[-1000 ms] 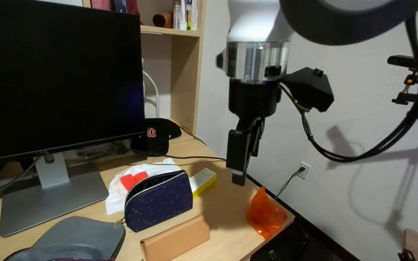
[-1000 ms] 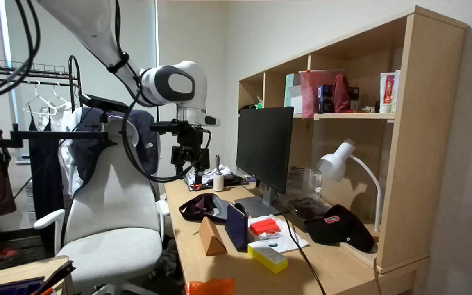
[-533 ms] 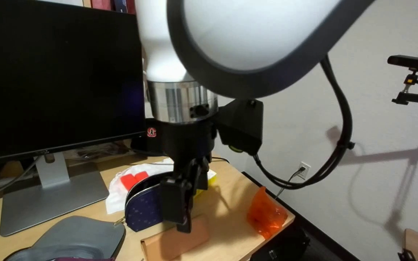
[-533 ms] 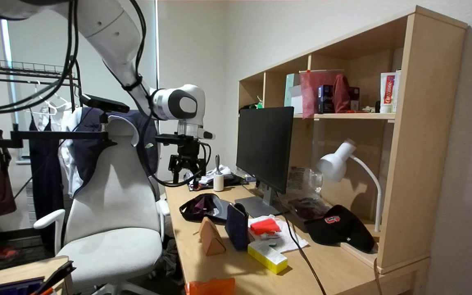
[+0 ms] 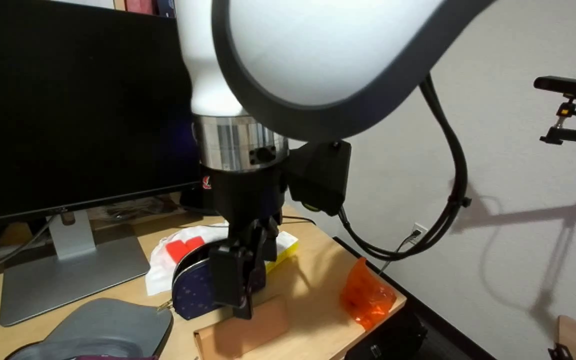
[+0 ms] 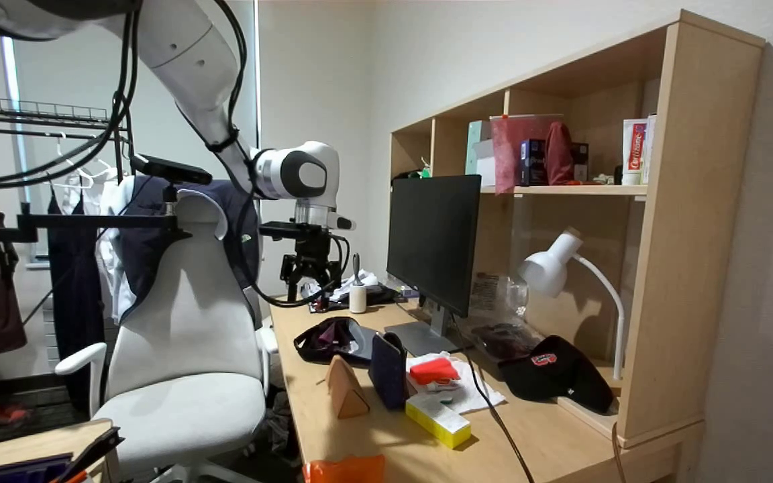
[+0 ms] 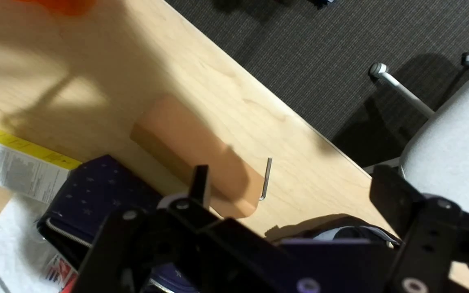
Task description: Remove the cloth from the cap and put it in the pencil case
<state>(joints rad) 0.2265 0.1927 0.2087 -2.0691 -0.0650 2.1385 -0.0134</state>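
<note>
The grey cap (image 5: 113, 322) lies open side up on the desk, in both exterior views. The maroon cloth (image 6: 330, 337) lies inside the cap (image 6: 364, 341); in the wrist view the gripper hides most of the cap (image 7: 325, 236) and the cloth does not show. The navy starred pencil case (image 5: 193, 292) stands upright beside the cap with its zip open; it also shows in the wrist view (image 7: 104, 191). My gripper (image 7: 293, 179) is open with nothing between its fingers. It hangs above the desk, and in an exterior view the gripper (image 5: 248, 295) overlaps the pencil case and the tan case.
A tan triangular case (image 7: 185, 142) and a hex key (image 7: 266, 179) lie beside the pencil case. A yellow-and-white box (image 6: 440, 419), a red item (image 6: 435, 370) on white paper and an orange bag (image 5: 368, 295) are on the desk. A monitor (image 6: 433, 241) and black cap (image 6: 564, 382) stand behind.
My gripper has moved left and lower in an exterior view, from beside the pencil case to in front of it, with only a slight shift lately. It stays open. The objects have not moved.
</note>
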